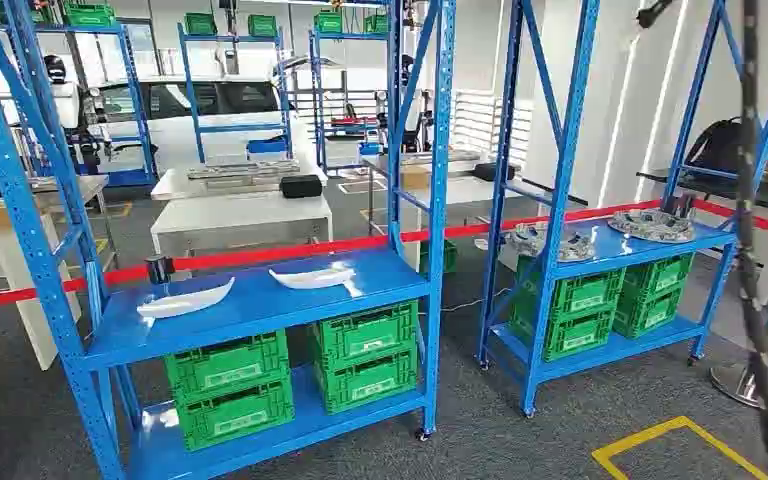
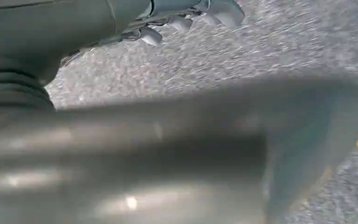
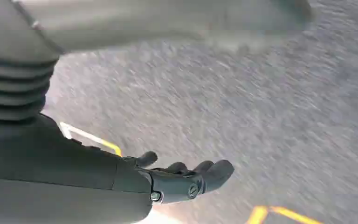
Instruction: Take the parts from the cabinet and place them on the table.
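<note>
Directly ahead in my head view stood the near blue rack (image 1: 260, 310), with a second blue rack (image 1: 610, 250) to its right. On the near rack's upper shelf I counted two white parts: one (image 1: 186, 300) toward the left, one (image 1: 312, 277) nearer the middle, apart from each other, both lying flat. A small dark cylinder (image 1: 158, 269) stood upright just behind the left part. Beneath, on the lower shelf, I counted four green crates (image 1: 365, 335), stacked in two piles of two. The second rack carried two grey metal parts, one (image 1: 535, 241) partly behind its upright and one (image 1: 650, 224) toward the right end, and four more green crates (image 1: 582, 294) below, again two piles of two. A red barrier tape (image 1: 260, 257) ran behind both racks. White tables (image 1: 240, 215) stood further back.

My left hand (image 2: 186, 18) hung over grey carpet; the picture was blurred, and I could not tell whether its fingers were apart or together. My right hand (image 3: 182, 179) also hung over carpet, fingers loosely extended, holding nothing. Yellow floor tape (image 3: 93, 138) showed near it.
</note>
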{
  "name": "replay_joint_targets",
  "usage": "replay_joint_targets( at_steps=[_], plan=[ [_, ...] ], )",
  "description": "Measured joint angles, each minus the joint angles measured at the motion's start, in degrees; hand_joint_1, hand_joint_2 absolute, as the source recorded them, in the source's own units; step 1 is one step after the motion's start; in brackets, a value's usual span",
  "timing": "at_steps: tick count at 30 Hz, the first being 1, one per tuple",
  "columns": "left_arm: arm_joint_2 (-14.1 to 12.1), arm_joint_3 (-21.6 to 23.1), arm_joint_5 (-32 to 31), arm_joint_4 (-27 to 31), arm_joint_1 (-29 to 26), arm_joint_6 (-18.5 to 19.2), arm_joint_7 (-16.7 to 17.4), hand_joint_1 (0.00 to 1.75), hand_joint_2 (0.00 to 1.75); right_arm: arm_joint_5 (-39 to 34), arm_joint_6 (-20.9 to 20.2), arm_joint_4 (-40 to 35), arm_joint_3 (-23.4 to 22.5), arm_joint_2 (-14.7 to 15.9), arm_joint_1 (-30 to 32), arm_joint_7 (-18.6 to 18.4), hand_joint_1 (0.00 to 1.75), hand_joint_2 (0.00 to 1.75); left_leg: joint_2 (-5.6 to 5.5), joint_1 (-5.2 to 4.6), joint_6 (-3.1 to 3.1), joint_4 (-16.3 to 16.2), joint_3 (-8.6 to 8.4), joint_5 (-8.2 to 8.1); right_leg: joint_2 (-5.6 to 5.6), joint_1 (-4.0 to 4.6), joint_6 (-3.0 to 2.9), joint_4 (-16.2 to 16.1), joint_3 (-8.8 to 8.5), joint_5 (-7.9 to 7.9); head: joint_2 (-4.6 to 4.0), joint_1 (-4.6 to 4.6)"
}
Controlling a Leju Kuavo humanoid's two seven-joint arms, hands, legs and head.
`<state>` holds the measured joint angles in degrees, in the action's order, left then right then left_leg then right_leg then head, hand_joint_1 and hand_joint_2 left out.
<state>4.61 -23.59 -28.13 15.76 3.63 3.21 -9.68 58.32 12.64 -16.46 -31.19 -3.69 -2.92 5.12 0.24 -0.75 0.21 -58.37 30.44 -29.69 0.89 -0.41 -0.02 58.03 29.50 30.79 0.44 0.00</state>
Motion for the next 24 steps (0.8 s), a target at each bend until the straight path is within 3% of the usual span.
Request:
replay_joint_targets(
  at_steps=[9, 16, 24],
  plan=[
    [1.6, -3.65, -7.98, -2.14, 2.43, 0.0, -1.7, 0.0, 0.0, 12.3, 5.2, 1.16, -4.83, -1.25, -7.9, 5.64, 0.0, 0.0, -0.05, -0.01, 0.04, -0.03, -0.08, 0.14, 0.02, 0.0, 0.08, 0.01, 0.02, -0.08, 0.0, 0.0],
    [3.43, -3.76, -16.2, -3.87, 2.13, 0.59, 1.32, 0.0, 0.0, 19.73, 9.25, 1.55, -6.49, -1.49, -15.25, 10.36, 0.0, 0.0, -0.07, -0.03, 0.09, -0.08, -0.08, 0.18, 0.04, -0.01, 0.14, 0.01, 0.03, -0.12, 0.0, 0.0],
    [4.44, -3.76, -19.38, -4.72, 1.45, 1.79, 4.07, 0.0, 0.0, 23.47, 11.14, 1.79, -6.18, -1.95, -19.91, 15.04, 0.0, 0.0, -0.06, -0.03, 0.09, -0.08, -0.03, 0.18, 0.03, 0.0, 0.14, 0.02, 0.05, -0.13, 0.0, 0.0]
  ],
)
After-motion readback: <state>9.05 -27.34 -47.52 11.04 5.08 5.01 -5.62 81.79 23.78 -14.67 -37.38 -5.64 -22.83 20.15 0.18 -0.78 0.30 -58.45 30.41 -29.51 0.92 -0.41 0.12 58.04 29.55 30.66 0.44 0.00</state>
